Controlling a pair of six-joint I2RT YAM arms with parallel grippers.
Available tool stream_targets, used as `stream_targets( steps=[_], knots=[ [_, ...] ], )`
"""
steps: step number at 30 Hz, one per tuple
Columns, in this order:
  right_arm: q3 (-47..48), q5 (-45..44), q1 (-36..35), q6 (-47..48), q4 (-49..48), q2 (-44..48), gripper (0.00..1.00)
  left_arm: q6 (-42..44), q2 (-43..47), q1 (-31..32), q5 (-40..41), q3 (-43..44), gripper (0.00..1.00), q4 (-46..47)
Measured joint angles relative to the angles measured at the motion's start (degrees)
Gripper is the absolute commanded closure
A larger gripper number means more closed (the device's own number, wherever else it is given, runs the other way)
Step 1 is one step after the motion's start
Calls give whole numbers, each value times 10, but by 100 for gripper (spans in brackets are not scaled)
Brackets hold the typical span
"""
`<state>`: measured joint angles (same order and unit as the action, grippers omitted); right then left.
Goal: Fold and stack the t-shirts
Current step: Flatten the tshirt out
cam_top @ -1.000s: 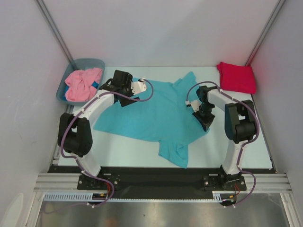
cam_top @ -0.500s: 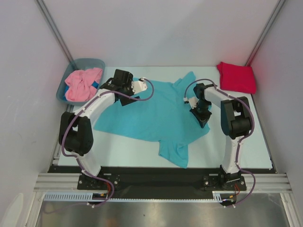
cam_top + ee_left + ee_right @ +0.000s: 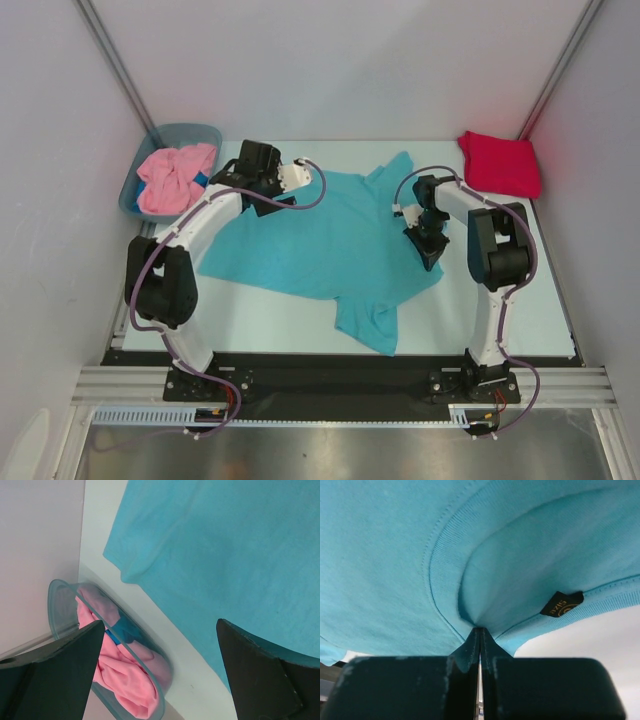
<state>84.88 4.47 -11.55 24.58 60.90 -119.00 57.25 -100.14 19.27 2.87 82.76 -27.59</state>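
Evidently this is flattening before the first fold. The turquoise t-shirt (image 3: 320,240) lies spread mid-way across the desk (image 3: 270,310), its long axis from 9 to 3 o'clock and its collar (image 3: 440,580) toward 3. The right gripper (image 3: 480,630) is clamped on the collar. The left gripper (image 3: 160,630) hovers, fingers apart, above the hem corner (image 3: 125,570) at 10. Next it likely needs to grasp there and pull taut.

Item count: four t-shirts, namely one turquoise t-shirt (image 3: 320,240), one crimson t-shirt (image 3: 500,163), one pink t-shirt (image 3: 172,180) and one blue t-shirt; one grey-blue tub (image 3: 190,128); two arms, namely the left arm (image 3: 200,222) and the right arm (image 3: 500,250).

turquoise shirt (image 3: 395,555): matt knit cloth | tub (image 3: 60,610): translucent glossy plastic
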Motion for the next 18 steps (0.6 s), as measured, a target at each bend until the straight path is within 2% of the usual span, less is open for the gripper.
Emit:
stream_targets(
  steps=[8, 18],
  knots=[
    [-12, 11, 51, -10, -3, 7, 100, 8, 0, -5, 1, 10, 0, 1],
    [-13, -16, 93, -10, -1, 7, 100, 14, -11, -7, 2, 30, 0, 3]
  ],
)
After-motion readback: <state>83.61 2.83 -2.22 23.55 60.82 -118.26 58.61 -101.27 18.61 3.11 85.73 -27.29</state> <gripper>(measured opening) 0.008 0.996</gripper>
